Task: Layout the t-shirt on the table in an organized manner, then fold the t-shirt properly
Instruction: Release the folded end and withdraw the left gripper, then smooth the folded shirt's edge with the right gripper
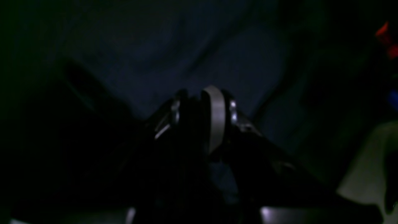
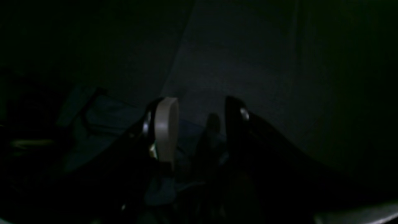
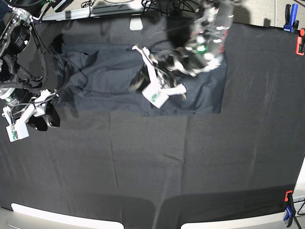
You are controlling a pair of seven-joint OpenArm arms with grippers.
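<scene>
A dark t-shirt lies partly spread near the far edge of the black table, directly beneath the left claw, whose jaws appear nearly pressed together; whether they pinch cloth cannot be told. The right claw hovers spread, beside the shirt's sleeve end. The fabric looks soft, light and limp, best taken at hems or corners. Clamps sit well clear.
</scene>
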